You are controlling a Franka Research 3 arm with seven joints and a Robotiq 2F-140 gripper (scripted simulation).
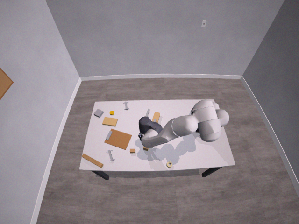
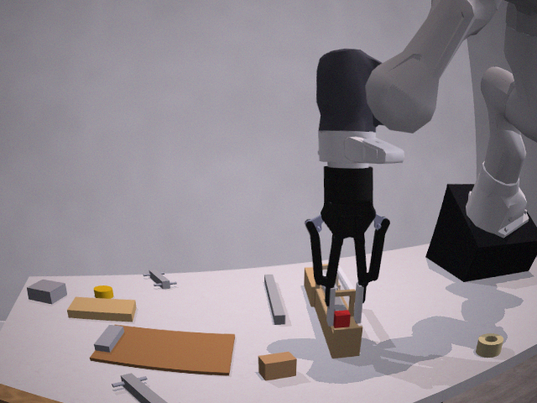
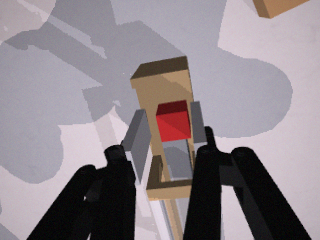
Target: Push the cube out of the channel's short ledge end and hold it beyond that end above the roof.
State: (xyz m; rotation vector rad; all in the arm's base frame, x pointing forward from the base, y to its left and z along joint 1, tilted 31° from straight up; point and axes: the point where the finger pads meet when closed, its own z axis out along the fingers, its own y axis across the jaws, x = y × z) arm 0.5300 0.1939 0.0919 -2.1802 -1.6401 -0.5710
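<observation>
A white table [image 2: 208, 299] strewn with wooden and grey pieces is seen under the pale arm [image 2: 403, 86], which is lowered over the wooden channel [image 2: 344, 342] right of centre. The channel is laid from far to near, and its near end is closed by the raised lip.

The gripper [image 2: 344, 306] is pointed straight down at that near end. Its fingers are parted and nothing is clasped between them. The grey pads [image 2: 359, 303] are set to either side of the red cube [image 2: 341, 318], apparently not touching it.

The cube is seen resting on the short ledge just behind the lip, beyond the last roof bar. The pushing-out is judged done. The grasp, the lift and the hold high above the roof and beyond the end are not yet done.
</observation>
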